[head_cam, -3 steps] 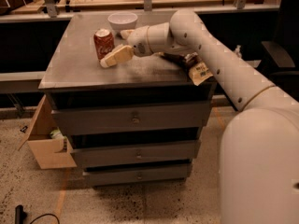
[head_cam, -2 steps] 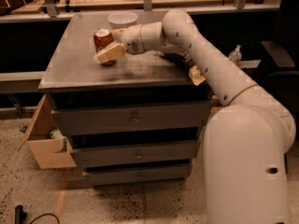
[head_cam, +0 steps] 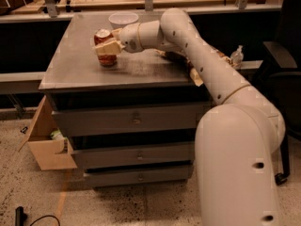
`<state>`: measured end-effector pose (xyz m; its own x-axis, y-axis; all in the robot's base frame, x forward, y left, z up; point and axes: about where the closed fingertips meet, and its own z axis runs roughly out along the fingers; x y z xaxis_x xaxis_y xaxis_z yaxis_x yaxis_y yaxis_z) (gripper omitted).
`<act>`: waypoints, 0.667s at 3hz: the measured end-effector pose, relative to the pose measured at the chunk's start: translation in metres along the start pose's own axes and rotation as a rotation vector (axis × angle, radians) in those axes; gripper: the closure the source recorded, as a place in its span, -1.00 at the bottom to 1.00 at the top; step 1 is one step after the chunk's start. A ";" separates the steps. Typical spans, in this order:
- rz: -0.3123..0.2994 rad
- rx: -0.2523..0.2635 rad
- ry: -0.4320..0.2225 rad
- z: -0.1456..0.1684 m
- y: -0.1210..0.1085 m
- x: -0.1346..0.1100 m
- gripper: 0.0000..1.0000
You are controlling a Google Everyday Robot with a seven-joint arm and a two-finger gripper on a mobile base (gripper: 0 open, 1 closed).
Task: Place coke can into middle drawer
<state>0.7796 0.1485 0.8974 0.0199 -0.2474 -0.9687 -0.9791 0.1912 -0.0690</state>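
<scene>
Grey cabinet top (head_cam: 141,69) bears coke can (head_cam: 107,60), gripper (head_cam: 106,44) at it.

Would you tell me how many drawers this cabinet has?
3, stacked and all shut: the top drawer, the middle drawer below it, and the bottom drawer nearest the floor. The gripper is up on the cabinet top at the coke can.

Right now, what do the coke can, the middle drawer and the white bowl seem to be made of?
Coke can: likely thin metal, glossy red paint, silvery top. Middle drawer: seemingly painted metal, flat dark grey matte front with a small knob. White bowl: plastic or foam perhaps; plain matte white, cannot tell which. The gripper is at the can on the cabinet top.
</scene>
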 end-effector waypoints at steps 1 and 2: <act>-0.014 0.165 0.052 -0.035 -0.029 0.000 0.84; -0.035 0.355 0.091 -0.081 -0.063 -0.001 1.00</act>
<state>0.8252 0.0597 0.9220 0.0189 -0.3399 -0.9403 -0.8464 0.4951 -0.1960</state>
